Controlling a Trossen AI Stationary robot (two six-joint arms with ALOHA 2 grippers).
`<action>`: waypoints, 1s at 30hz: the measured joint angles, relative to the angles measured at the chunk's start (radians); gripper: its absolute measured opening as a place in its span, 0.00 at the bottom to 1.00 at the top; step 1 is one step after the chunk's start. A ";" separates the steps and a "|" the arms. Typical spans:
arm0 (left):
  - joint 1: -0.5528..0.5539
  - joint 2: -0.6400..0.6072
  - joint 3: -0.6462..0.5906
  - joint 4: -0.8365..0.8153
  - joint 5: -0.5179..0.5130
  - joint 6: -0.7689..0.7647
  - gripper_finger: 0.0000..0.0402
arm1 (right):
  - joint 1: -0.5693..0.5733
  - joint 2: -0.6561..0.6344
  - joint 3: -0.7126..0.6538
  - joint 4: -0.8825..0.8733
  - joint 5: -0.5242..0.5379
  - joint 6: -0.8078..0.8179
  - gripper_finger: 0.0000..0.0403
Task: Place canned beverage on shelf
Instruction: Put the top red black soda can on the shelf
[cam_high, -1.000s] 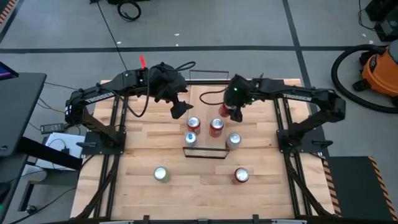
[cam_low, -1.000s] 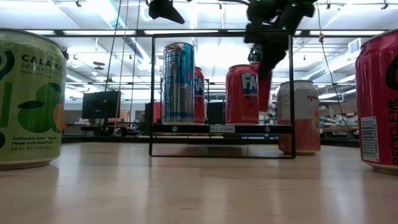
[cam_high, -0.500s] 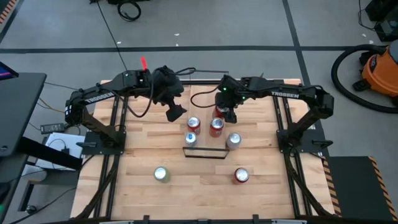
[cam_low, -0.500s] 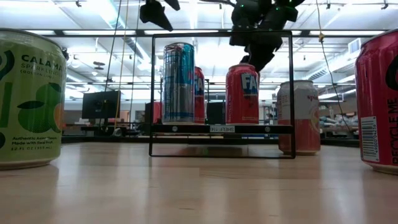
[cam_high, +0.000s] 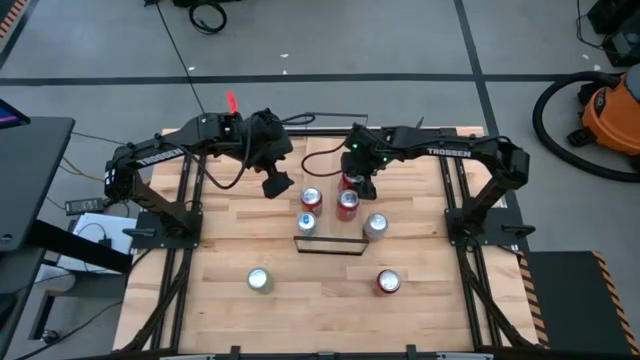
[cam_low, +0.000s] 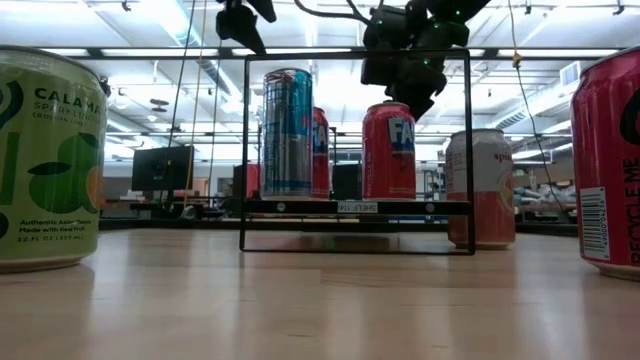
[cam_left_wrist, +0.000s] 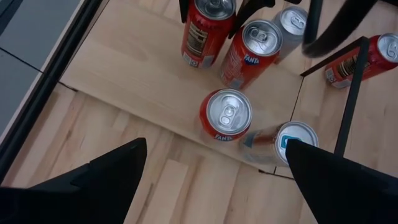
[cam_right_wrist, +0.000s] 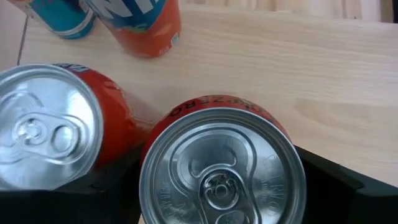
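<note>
The shelf is a narrow light-wood board with black wire rails, in the middle of the table. Two red Fanta cans and a blue can stand on it. My right gripper is over the shelf's far part, shut on a red can, also seen in the left wrist view as the red can. In the low view the held can is hidden behind a Fanta can. My left gripper hangs open above the table, left of the shelf. My right gripper pinches the red can's upper wall, just below the rim, between its two fingers, one on each side. It comes from above, slanting down. The can stands about upright, bottom at the shelf board; whether it rests there I cannot tell.
A pale pink can stands on the table just right of the shelf. A green can and a red can stand nearer the front edge. Bare wood lies left of the shelf.
My right gripper has carried the red can toward the table's left, over the shelf, and sunk a little. The can, tilted before, now stands nearly upright behind the Fanta can. My left gripper has tipped further down.
</note>
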 joint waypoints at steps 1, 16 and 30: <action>0.000 0.000 0.000 -0.001 0.000 -0.002 0.99 | 0.000 0.003 0.000 -0.001 0.000 -0.001 0.80; 0.000 0.000 0.000 0.004 0.000 -0.003 0.99 | -0.023 0.004 0.000 0.007 -0.016 -0.042 0.84; 0.000 0.000 0.000 0.006 0.000 -0.003 0.99 | -0.023 0.002 0.000 0.005 -0.052 -0.072 0.87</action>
